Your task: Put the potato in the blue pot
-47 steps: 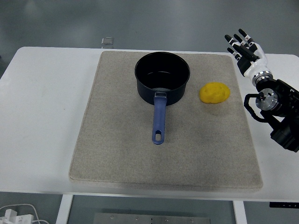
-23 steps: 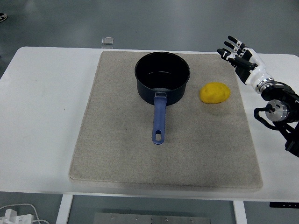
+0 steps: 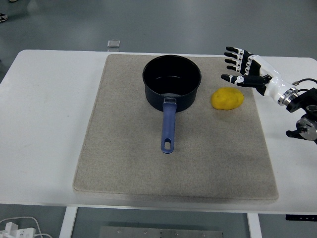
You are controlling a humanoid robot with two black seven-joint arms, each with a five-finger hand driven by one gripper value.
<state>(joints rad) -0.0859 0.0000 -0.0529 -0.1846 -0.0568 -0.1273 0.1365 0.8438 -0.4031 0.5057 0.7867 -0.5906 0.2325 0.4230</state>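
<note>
Potato (image 3: 228, 98) is lying on the beige mat (image 3: 124, 158), just right of the blue pot (image 3: 172, 82) and near the mat's right edge, with a clear strip of mat showing between the two. The right hand (image 3: 249, 73) is hovering just above and behind the potato with its fingers (image 3: 234, 57) spread wide, gripping nothing and not touching it, its arm reaching in over the white bench (image 3: 44, 124) from the right edge. The pot is sitting toward the mat's far edge, mouth open, its blue handle (image 3: 168, 129) pointing at the near side, and wide bare mat is lying open to the left and in front.
</note>
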